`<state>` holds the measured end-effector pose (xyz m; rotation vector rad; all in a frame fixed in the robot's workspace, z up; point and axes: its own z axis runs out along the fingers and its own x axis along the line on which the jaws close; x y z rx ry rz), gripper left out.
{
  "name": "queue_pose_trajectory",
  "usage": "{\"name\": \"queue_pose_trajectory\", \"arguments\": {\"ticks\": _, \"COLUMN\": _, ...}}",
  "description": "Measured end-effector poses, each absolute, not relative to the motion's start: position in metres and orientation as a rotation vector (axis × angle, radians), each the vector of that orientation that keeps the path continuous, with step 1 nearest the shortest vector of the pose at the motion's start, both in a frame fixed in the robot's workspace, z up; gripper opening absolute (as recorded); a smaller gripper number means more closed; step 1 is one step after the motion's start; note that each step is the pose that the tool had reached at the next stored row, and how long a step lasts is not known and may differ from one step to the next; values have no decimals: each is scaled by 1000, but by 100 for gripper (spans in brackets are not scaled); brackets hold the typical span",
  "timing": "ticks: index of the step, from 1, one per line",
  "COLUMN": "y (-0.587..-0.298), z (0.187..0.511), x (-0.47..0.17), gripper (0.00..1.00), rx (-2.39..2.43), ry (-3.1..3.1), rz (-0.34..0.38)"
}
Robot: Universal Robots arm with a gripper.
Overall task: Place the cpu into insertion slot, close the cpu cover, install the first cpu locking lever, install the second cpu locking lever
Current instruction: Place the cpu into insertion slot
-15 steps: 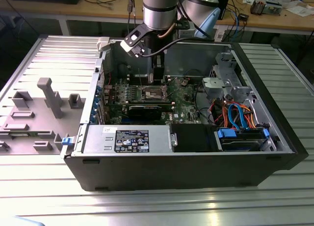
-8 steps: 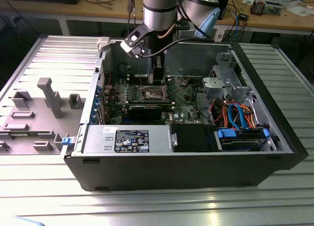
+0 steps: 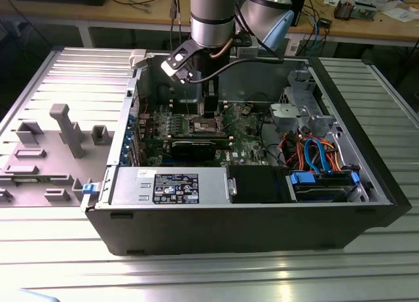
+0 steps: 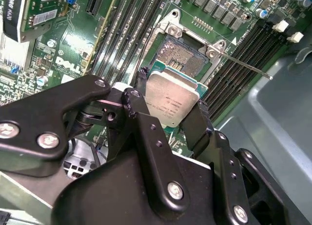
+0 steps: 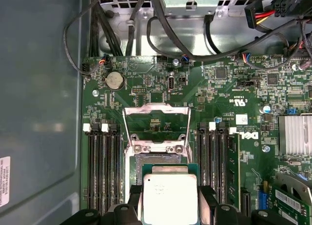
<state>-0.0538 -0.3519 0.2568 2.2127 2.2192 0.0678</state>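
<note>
A ribbed metal table carries an open computer case lying on its side, with a cluttered wooden workbench along the far wall and a grey fixture plate on the exterior view's left. The arm reaches straight down into the case, and its gripper hangs over the green motherboard towards the far side. In both wrist views the gripper has its black fingers clamped on two opposite edges of the cpu, silvery top facing the cameras. The chip is held over the insertion slot, covering part of it, while the rest of the dark pin grid lies bare. In the first wrist view the cpu cover stands swung up off the slot, green board showing through its square window. In the second wrist view a thin locking lever sticks out from the slot's corner, raised clear of the board. Long black memory slots flank the slot on both sides, and a coin battery sits beyond the cover.
</note>
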Motion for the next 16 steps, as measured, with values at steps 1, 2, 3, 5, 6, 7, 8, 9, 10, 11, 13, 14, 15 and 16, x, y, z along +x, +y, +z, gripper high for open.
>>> {"name": "queue_pose_trajectory", "arguments": {"ticks": 1, "y": -352, "z": 255, "x": -54, "gripper": 54, "rx": 2213, "ry": 2219, "rz": 68}}
{"name": "queue_pose_trajectory", "arguments": {"ticks": 2, "y": -352, "z": 252, "x": -54, "gripper": 54, "rx": 2213, "ry": 2219, "rz": 68}}
{"name": "queue_pose_trajectory", "arguments": {"ticks": 3, "y": -351, "z": 250, "x": -54, "gripper": 54, "rx": 2213, "ry": 2219, "rz": 68}}
{"name": "queue_pose_trajectory", "arguments": {"ticks": 5, "y": -351, "z": 245, "x": -54, "gripper": 54, "rx": 2213, "ry": 2219, "rz": 68}}
{"name": "queue_pose_trajectory", "arguments": {"ticks": 6, "y": -351, "z": 243, "x": -54, "gripper": 54, "rx": 2213, "ry": 2219, "rz": 68}}
{"name": "queue_pose_trajectory", "arguments": {"ticks": 7, "y": -351, "z": 243, "x": -54, "gripper": 54, "rx": 2213, "ry": 2219, "rz": 68}}
{"name": "queue_pose_trajectory", "arguments": {"ticks": 8, "y": -351, "z": 243, "x": -54, "gripper": 54, "rx": 2213, "ry": 2219, "rz": 68}}
{"name": "queue_pose_trajectory", "arguments": {"ticks": 9, "y": -351, "z": 243, "x": -54, "gripper": 54, "rx": 2213, "ry": 2219, "rz": 68}}
{"name": "queue_pose_trajectory", "arguments": {"ticks": 10, "y": -351, "z": 243, "x": -54, "gripper": 54, "rx": 2213, "ry": 2219, "rz": 68}}
{"name": "queue_pose_trajectory", "arguments": {"ticks": 11, "y": -351, "z": 243, "x": -54, "gripper": 54, "rx": 2213, "ry": 2219, "rz": 68}}
{"name": "queue_pose_trajectory", "arguments": {"ticks": 13, "y": -351, "z": 243, "x": -54, "gripper": 54, "rx": 2213, "ry": 2219, "rz": 68}}
{"name": "queue_pose_trajectory", "arguments": {"ticks": 14, "y": -351, "z": 243, "x": -54, "gripper": 54, "rx": 2213, "ry": 2219, "rz": 68}}
{"name": "queue_pose_trajectory", "arguments": {"ticks": 15, "y": -351, "z": 243, "x": -54, "gripper": 54, "rx": 2213, "ry": 2219, "rz": 68}}
{"name": "queue_pose_trajectory", "arguments": {"ticks": 16, "y": -351, "z": 243, "x": -54, "gripper": 54, "rx": 2213, "ry": 2219, "rz": 68}}
